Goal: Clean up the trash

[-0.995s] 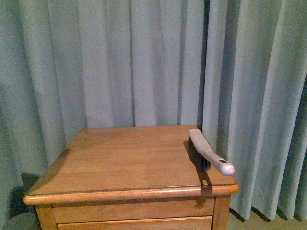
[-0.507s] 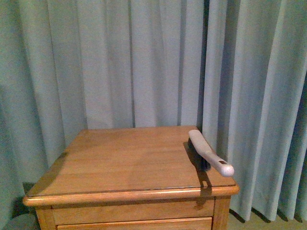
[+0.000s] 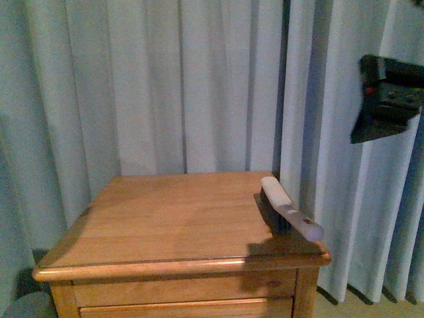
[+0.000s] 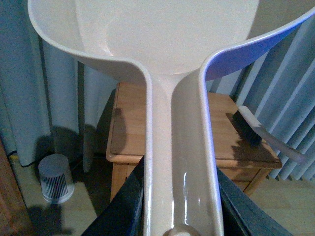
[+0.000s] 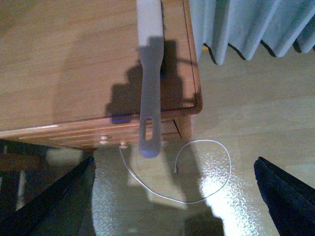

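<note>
No crumpled white wad of trash shows in any view. My left gripper (image 4: 179, 219) is shut on the handle of the pinkish-white dustpan (image 4: 167, 44), holding it in the air short of the wooden table (image 4: 133, 132); the part of the pan that shows is bare. A grey hand brush (image 3: 289, 209) lies along the table's right edge, its handle jutting past the front corner. It also shows in the left wrist view (image 4: 261, 135) and the right wrist view (image 5: 147, 88). My right gripper (image 5: 172, 196) is open, high above the brush handle. My right arm (image 3: 387, 99) shows at the upper right.
Pale blue curtains (image 3: 199, 86) hang behind and to the right of the table (image 3: 165, 218). A small ribbed bin (image 4: 55, 178) stands on the floor left of the table. A thin white cable (image 5: 197, 172) loops on the floor by the front right corner.
My right arm has come into the front view at the upper right. Its shadow now falls on the table's front right corner by the brush. The brush has not moved.
</note>
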{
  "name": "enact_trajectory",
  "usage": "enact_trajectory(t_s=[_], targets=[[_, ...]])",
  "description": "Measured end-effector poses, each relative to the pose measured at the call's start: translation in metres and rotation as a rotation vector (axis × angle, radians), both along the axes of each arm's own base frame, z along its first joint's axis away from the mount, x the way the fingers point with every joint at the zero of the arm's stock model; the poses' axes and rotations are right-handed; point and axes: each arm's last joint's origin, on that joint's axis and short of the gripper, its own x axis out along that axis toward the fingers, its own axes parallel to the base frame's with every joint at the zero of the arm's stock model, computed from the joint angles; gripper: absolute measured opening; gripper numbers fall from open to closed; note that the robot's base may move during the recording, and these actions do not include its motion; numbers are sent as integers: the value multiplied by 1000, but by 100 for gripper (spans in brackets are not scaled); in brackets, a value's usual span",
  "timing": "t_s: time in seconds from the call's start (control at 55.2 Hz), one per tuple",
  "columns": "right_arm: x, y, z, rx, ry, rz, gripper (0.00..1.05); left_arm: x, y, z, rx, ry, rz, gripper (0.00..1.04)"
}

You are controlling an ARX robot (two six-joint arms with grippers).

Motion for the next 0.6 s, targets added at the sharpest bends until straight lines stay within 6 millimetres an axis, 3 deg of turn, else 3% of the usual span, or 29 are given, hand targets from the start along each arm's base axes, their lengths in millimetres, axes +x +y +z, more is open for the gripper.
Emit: enact_trajectory(t_s=[0.109, 0.29, 0.597], targets=[[37, 17, -21, -34, 85, -24, 97, 0, 0, 0, 0, 0, 0, 27], [69, 31, -52, -44, 164, -52, 97, 0, 0, 0, 0, 0, 0, 27], [95, 50, -76, -33, 190, -49, 97, 0, 0, 0, 0, 0, 0, 27]])
